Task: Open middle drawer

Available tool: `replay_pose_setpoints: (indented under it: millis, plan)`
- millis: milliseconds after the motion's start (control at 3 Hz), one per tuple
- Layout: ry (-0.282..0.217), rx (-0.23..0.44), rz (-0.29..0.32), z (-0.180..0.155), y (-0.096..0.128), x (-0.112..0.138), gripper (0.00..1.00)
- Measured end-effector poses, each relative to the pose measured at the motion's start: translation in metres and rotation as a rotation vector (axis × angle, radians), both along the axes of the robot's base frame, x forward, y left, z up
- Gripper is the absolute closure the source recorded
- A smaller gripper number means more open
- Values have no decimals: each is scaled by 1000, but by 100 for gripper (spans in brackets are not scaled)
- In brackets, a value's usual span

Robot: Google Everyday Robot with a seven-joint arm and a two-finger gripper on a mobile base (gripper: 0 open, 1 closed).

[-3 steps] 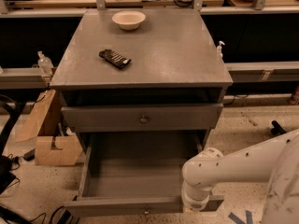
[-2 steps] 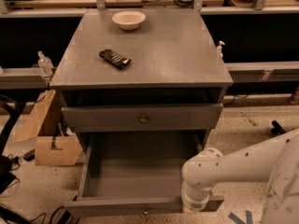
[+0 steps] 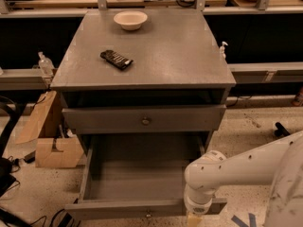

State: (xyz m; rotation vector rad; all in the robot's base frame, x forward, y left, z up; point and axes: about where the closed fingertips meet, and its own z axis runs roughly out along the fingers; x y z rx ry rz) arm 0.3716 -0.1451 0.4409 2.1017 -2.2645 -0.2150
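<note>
A grey cabinet (image 3: 142, 103) fills the middle of the view, and its flat top surface (image 3: 161, 51) is the broadest thing in sight. The robot's white arm (image 3: 246, 167) comes in from the lower right and bends down at a rounded joint over the cabinet's front right corner. The middle drawer (image 3: 137, 178) stands far out from the cabinet body with its bare grey inside open to view. Its flat front runs along the bottom edge of the view, with the small round knob (image 3: 148, 215) at its centre. Above it, the upper drawer (image 3: 104, 119) sits much further in, with its own knob (image 3: 146, 121) at centre and a dark gap between it and the top. On the floor to the left of the cabinet lies a cardboard box (image 3: 52, 150). A pale bowl (image 3: 130, 19) rests near the back of the surface, and a dark flat packet (image 3: 116, 59) lies well apart from it, towards the left front. The gripper (image 3: 196, 220) hangs below the arm's joint, right at the right end of the middle drawer's front. The bottom edge of the view cuts it off, so I cannot tell whether it is spread, closed or clamped on anything. A small clear bottle (image 3: 45, 63) stands behind the cabinet's left side.
</note>
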Motion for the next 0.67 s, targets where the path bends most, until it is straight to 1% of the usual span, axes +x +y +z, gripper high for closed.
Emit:
replay_pose_setpoints:
  millis: [333, 667]
  plan:
    - [2, 0, 0, 0, 0, -1, 1]
    - [2, -1, 0, 0, 0, -1, 0]
